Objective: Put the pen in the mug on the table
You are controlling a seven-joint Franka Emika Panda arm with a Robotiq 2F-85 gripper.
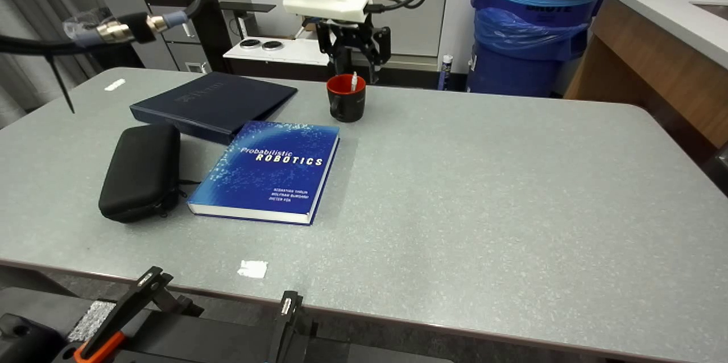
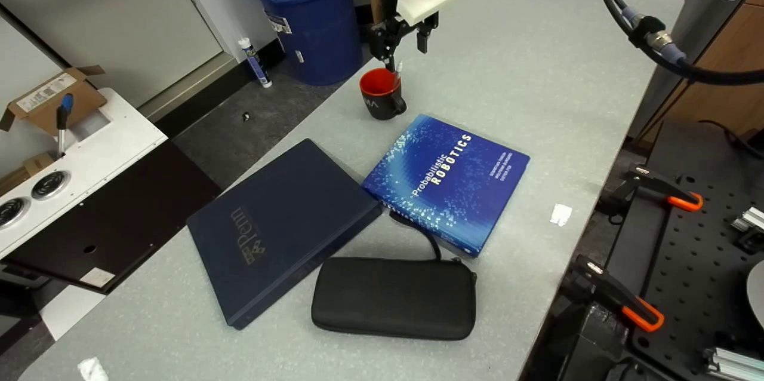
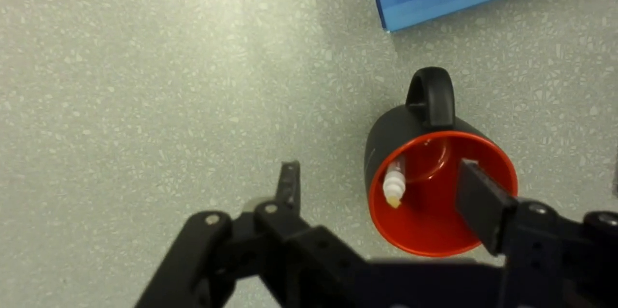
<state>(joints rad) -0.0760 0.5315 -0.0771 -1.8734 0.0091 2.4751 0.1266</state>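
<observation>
White pen [image 3: 395, 181] already sits in the mug [image 1: 349, 103] just below the fingers [image 3: 483, 209], which are spread wide and empty but starting to close.

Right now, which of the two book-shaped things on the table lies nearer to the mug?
The bright blue Probabilistic Robotics book: in both exterior views it lies close to the mug, whereas the dark navy Penn one lies farther off.

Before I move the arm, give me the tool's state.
Tool: open, holding nothing; the pen is inside the mug.
</observation>
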